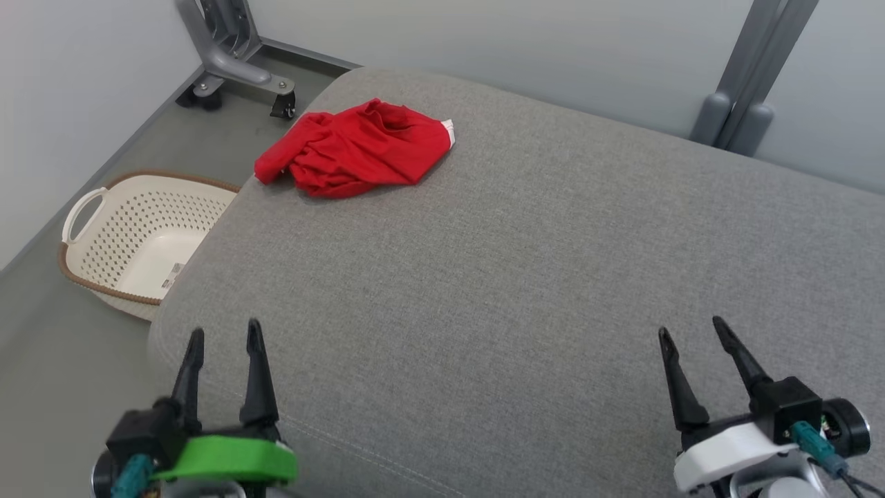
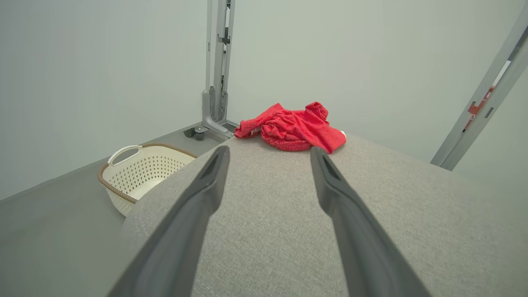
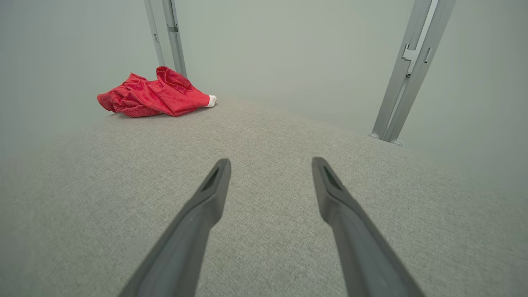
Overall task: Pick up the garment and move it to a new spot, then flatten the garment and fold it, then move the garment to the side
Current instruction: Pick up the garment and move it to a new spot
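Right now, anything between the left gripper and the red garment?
Nothing visible: bare grey cushion lies between the open left gripper and the red garment. The basket sits aside, on the floor.

Crumpled red garment (image 1: 354, 149) (far left corner)

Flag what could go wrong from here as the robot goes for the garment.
1. The crumpled red fabric garment lies near the far left edge of the grey upholstered surface; a nudge could drop it toward the cream perforated plastic basket or floor.
2. It is bunched, so open jaws might pinch several layers, hampering flattening.
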Controlling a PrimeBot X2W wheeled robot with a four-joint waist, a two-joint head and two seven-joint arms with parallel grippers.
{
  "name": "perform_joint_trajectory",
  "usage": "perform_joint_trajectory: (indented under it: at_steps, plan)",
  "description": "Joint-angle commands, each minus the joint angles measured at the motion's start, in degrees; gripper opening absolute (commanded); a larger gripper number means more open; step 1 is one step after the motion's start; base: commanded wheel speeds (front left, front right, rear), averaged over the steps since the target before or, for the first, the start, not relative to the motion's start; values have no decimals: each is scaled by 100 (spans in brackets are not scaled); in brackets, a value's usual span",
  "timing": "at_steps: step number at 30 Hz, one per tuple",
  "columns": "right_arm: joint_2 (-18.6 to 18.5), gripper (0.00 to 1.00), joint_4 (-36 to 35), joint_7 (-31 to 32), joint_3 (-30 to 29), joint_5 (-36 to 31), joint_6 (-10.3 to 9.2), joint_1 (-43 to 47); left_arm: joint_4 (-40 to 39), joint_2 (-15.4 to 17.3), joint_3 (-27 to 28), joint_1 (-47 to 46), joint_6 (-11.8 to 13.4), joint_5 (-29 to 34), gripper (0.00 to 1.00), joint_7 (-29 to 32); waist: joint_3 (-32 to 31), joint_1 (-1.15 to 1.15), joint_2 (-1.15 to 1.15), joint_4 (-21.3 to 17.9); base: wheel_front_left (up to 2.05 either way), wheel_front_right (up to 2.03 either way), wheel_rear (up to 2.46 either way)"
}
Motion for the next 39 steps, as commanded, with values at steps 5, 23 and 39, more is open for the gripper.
perform_joint_trajectory:
  at_steps: [5, 23, 39]
  plan:
    - [-476, 100, -223, -16, -49, -66, -11, -636, 414, 3, 124, -1526, -374, -300, 100, -9, 1898, 0, 0, -949, 0, 0, 0]
    - [-1070, 100, -424, -1, -154, 13, -11, -1650, 4276, 773, -399, -6027, -794, -1594, 100, 955, 3803, 0, 0, -1856, 0, 0, 0]
    - [-892, 100, -200, 41, -153, 152, -12, -1386, 6133, 1254, -643, -6684, -739, -1437, 0, 998, 3331, 0, 0, -2116, 0, 0, 0]
